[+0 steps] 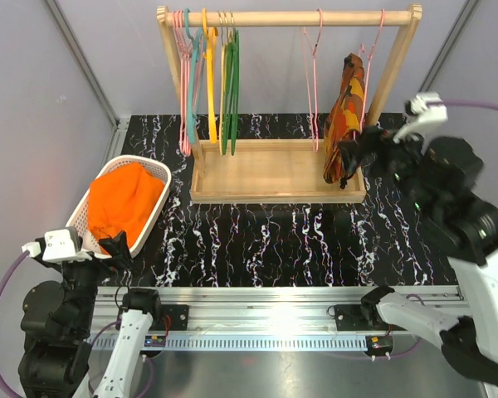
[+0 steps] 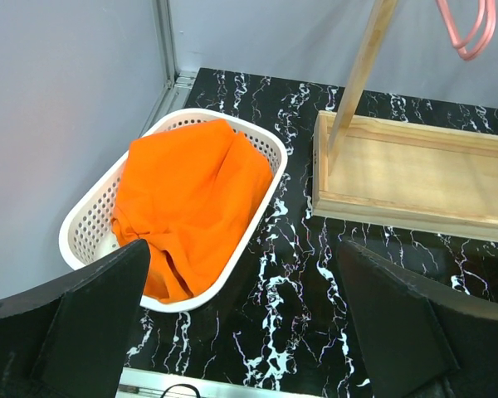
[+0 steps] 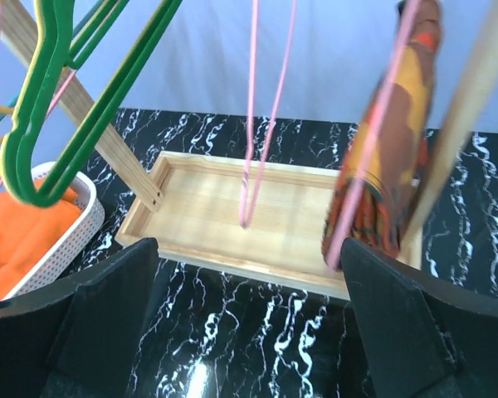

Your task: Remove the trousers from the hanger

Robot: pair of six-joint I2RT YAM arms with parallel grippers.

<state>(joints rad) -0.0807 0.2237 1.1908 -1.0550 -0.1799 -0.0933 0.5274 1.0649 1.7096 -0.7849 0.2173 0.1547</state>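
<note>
The bright orange trousers (image 1: 124, 203) lie bunched in the white basket (image 1: 162, 170) at the left, off any hanger; they also show in the left wrist view (image 2: 191, 199) and the right wrist view (image 3: 17, 240). An empty pink wire hanger (image 1: 315, 83) hangs from the wooden rail right of centre, and it shows in the right wrist view (image 3: 244, 217). My left gripper (image 1: 116, 245) is open and empty by the basket's near corner (image 2: 241, 282). My right gripper (image 1: 357, 153) is open and empty, next to the patterned garment (image 3: 249, 274).
A wooden rack (image 1: 274, 192) with a tray base stands at the back. Pink, teal, yellow and green hangers (image 1: 207, 75) crowd its left end. An orange-yellow-brown patterned garment (image 1: 346, 116) hangs on another pink hanger (image 1: 372, 50) at the right end. Grey walls close both sides.
</note>
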